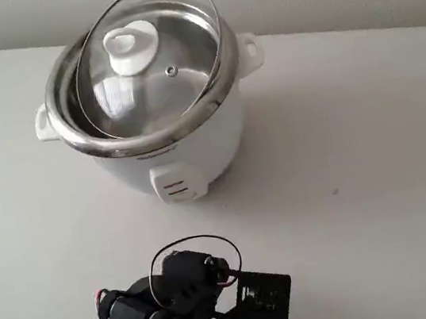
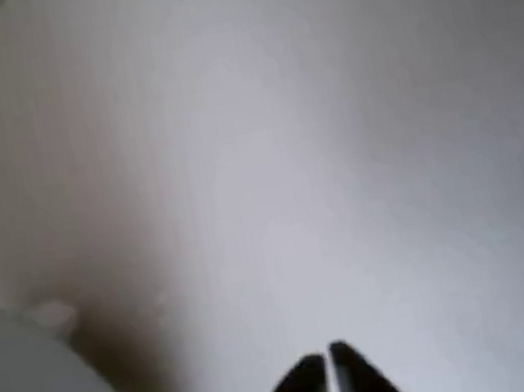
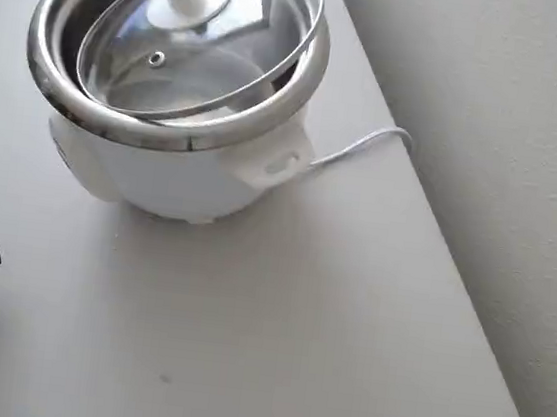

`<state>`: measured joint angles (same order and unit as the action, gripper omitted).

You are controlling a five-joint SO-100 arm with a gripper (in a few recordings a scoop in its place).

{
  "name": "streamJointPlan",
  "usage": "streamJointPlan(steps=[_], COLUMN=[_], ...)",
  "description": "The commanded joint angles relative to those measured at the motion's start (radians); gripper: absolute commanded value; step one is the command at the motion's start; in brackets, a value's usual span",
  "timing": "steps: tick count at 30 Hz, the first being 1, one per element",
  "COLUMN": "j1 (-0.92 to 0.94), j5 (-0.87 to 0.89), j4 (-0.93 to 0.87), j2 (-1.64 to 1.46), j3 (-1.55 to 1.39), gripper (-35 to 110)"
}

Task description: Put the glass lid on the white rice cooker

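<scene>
Round clear glass lid (image 1: 152, 64) w/ thin metal rim & white centre knob sits tilted in the mouth of the squat white rice cooker (image 1: 188, 151): near edge dropped inside the shiny steel pot, far edge riding up above the rim, so not seated flat. Cooker stands on the pale bench (image 1: 346, 188), thin white cord (image 3: 361, 146) trailing off its side. Black gripper (image 2: 331, 387) rests on bare bench beside cooker, tips nearly touching, clenched on nothing.

Looks like a plain room at home, maybe: white table (image 1: 377, 183) pushed against a bare textured wall (image 3: 491, 112), a household rice cooker (image 1: 195, 146), thin white cord (image 3: 361, 147) trailing off.
</scene>
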<state>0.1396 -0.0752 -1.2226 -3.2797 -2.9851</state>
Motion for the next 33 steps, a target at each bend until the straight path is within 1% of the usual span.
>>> streamJointPlan(steps=[1, 33], j1=[0.009, 0.009], j5=[-0.003, -0.003], j4=[-0.003, -0.003], j2=[-0.008, -0.008], j3=[0.0, 0.0], gripper=[0, 0])
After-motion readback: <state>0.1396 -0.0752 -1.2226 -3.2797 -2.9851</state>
